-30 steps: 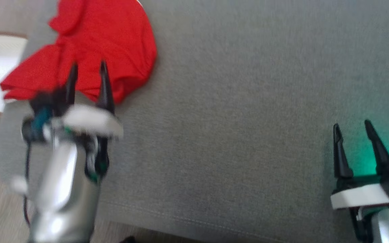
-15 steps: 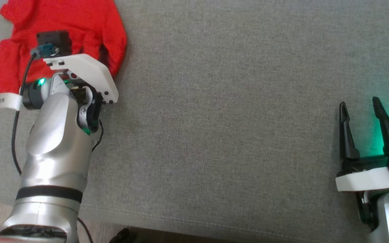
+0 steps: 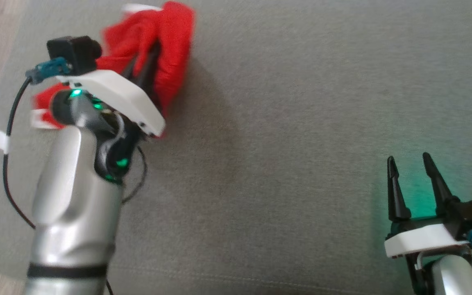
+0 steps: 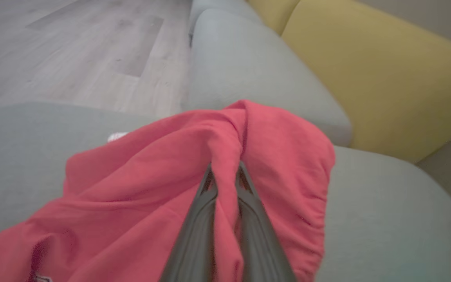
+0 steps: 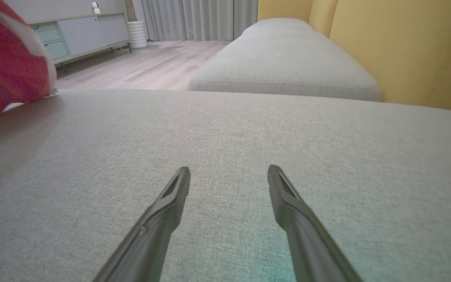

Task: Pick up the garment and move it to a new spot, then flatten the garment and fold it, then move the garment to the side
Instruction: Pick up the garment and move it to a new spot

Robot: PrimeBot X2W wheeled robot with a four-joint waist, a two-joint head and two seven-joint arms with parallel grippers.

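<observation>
A home living room: grey sofa seat, yellow backrest, curtains, wood floor.

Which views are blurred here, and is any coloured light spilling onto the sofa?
Head view: the red garment is motion-smeared at its edges; a green glow tints the grey cushion beside the right gripper. Left wrist view: soft overall, left gripper and garment hazy. Right wrist view: sharpest, cushion weave crisp.

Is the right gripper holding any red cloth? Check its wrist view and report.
No: the right gripper stands open over the grey cushion, nothing between its fingers, and the red garment is off to one side.
</observation>
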